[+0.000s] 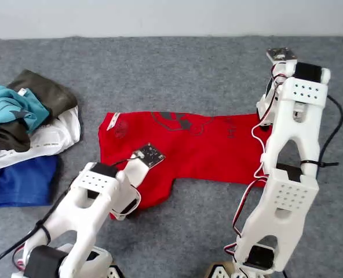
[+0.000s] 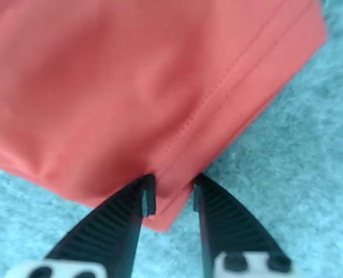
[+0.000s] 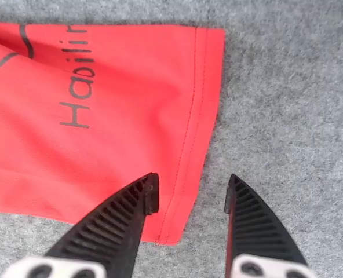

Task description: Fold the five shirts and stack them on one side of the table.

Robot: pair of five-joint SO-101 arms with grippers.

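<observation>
One red shirt (image 1: 200, 150) lies folded in half lengthwise mid-tabletop (image 1: 189, 69), and its next fold looks not yet begun. A heap (image 1: 26, 133) of what look like four more shirts waits at one side. There are two tools: the left tool (image 2: 171, 194) is narrowly parted and the right tool (image 3: 190, 194) is partly open. Each straddles a hem corner, so next both must clench and lift together.

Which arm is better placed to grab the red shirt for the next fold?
Probably left. The left gripper has a stitched corner of the red shirt between its open fingers, so it need only close. The right gripper is open over another hem, one finger above cloth, one above the table.
</observation>
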